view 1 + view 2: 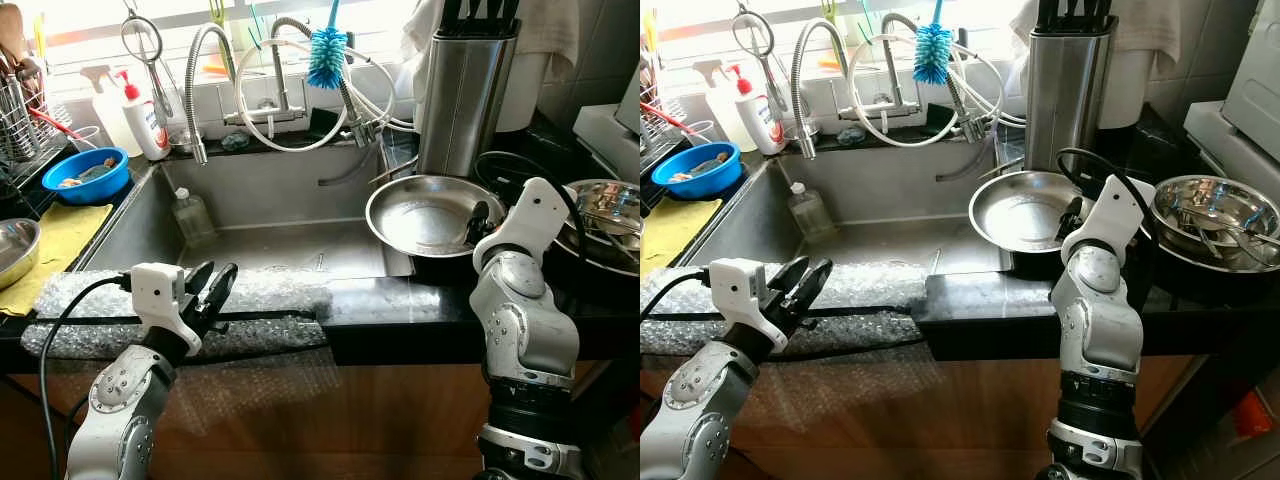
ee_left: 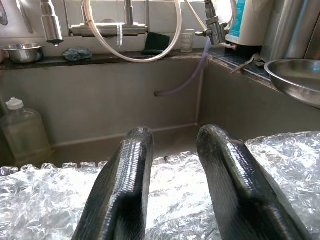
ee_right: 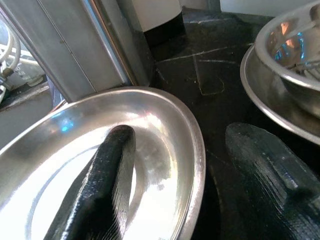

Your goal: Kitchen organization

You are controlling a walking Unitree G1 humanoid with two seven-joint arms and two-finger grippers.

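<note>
the main risk i see is with the steel plate (image 1: 425, 214). it sits on the corner of the black counter (image 1: 400, 300), and its left part hangs out over the sink (image 1: 260, 225). my right gripper (image 3: 200, 165) has its two fingers apart and placed across the rim of the plate on the side far from the sink: one finger lies inside the dish, the other is outside, over the counter. the fingers are not pressed on the rim yet, as i judge it. if i close them too shallow, the smooth thin rim could slip out. if i push down while closing, the plate could tip on the edge and slide into the sink. also the stacked steel bowls (image 1: 605, 215) stand just beside the plate, away from the sink, so a wide swing of the wrist could knock them. the tall steel knife holder (image 1: 465, 95) stands close behind the plate, so lifting straight back is not safe either.

my left gripper (image 1: 210, 290) is at the front edge of the sink, above the sheet of bubble wrap (image 1: 265, 295) which covers that edge. its fingers are apart with nothing between them. it is well apart from the plate. if this arm drops, it may drag the wrap or catch its own black cable (image 1: 60, 330).
</note>
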